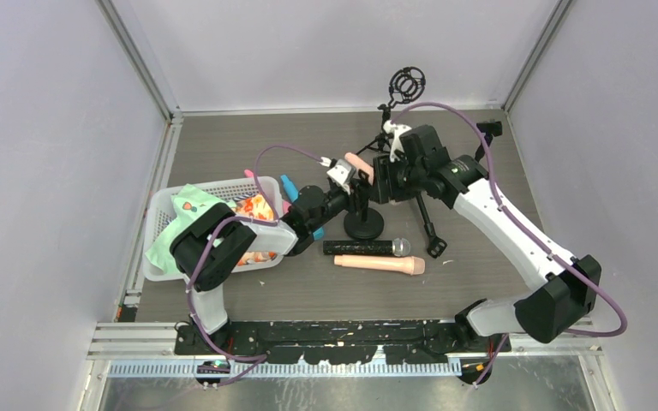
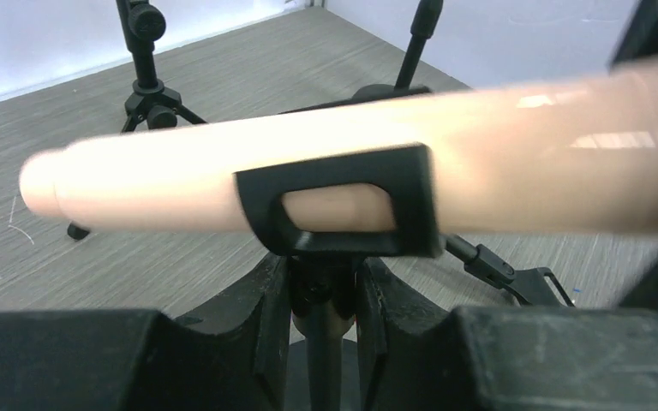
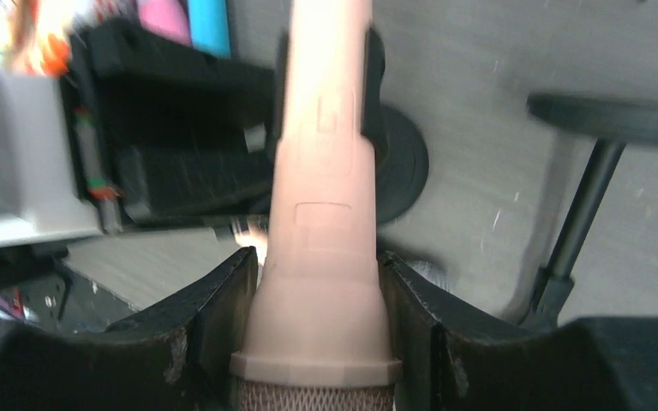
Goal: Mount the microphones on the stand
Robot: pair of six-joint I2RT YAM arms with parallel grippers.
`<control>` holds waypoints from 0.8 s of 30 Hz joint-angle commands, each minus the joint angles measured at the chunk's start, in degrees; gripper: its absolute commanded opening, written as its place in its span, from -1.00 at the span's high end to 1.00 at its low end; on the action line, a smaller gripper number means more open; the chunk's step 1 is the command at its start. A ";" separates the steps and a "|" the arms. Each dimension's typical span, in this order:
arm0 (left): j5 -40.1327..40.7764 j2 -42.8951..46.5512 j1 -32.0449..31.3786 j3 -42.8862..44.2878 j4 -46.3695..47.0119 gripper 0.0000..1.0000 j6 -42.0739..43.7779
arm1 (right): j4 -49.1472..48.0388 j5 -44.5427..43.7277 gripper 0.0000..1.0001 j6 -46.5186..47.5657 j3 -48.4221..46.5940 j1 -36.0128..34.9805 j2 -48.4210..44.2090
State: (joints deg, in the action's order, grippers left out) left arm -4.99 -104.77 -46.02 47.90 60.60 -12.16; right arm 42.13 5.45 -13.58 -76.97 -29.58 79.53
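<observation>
Microphones showed in two places from above: a black microphone (image 1: 367,247) and a spare peach microphone (image 1: 381,265) lay flat on the table (image 1: 291,291) near the stand (image 1: 364,227), not yet mounted, while the held peach microphone (image 1: 358,161) sat at the stand's top between both arms. From the left wrist, the left gripper (image 2: 326,282) was clamped on the stand just under its clip (image 2: 343,201), apparently to steady it; the held microphone ran through that clip. From the right wrist, the right gripper (image 3: 321,330) pinched that microphone just below its mesh head, probably to push it home.
</observation>
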 commanded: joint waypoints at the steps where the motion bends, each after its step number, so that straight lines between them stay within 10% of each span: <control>1: 0.67 1.15 -1.27 1.05 4.06 0.99 0.83 | 9.88 -2.39 0.75 1.00 4.24 0.42 1.97; 8: -0.17 1.02 -1.27 1.06 3.91 0.99 0.83 | 2.24 -1.22 -0.30 -1.65 2.76 0.45 -5.12; 24: 3.00 0.35 2.65 3.47 3.79 0.99 -0.37 | -4.31 -8.50 -0.58 -0.56 -0.27 0.43 -16.50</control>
State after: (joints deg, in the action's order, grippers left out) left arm -3.22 -104.77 -46.06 47.97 60.53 -11.00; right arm 42.83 2.09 -15.05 -79.66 -29.23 67.51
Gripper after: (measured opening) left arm 0.293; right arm 0.788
